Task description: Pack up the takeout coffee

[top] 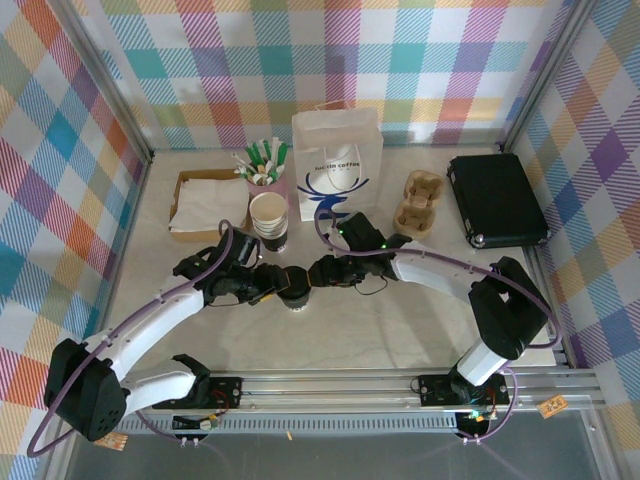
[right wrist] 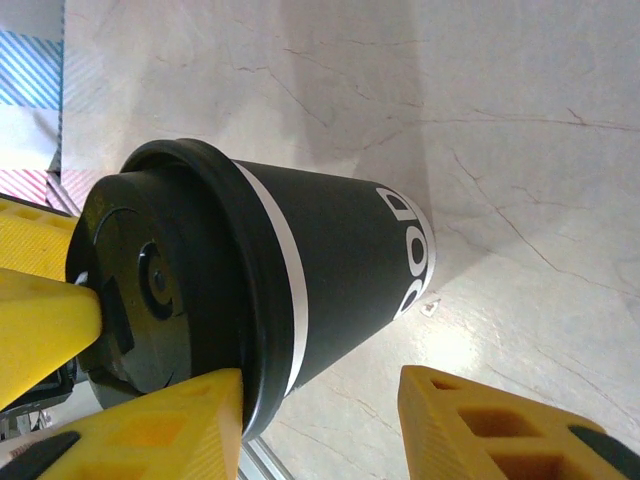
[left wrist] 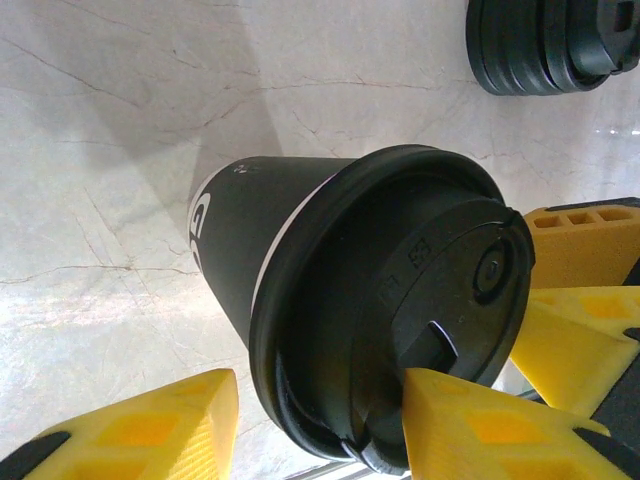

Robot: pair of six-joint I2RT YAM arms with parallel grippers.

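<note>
Left claw (left wrist: 320,385) half-open, one finger resting on the lid (left wrist: 440,290); right claw (right wrist: 320,385) half-open, one finger beside the lid's rim. Coffee cup (top: 295,293) stands on the table (top: 400,330) between both, nearer than the paper bag (top: 337,160).

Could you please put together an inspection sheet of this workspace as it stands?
Surface: pale marbled table, no spills seen.
Job's things: takeout coffee upright, lid on, between both grippers.
Clutter: white paper bag, cup stack, pink pot of sticks, napkin box, cup carrier, black case, lid stack.
Grippers: left gripper and right gripper, jaws apart, tips against the lid.
Cables: purple cable along each arm.
Surroundings: checked walls, metal frame.
</note>
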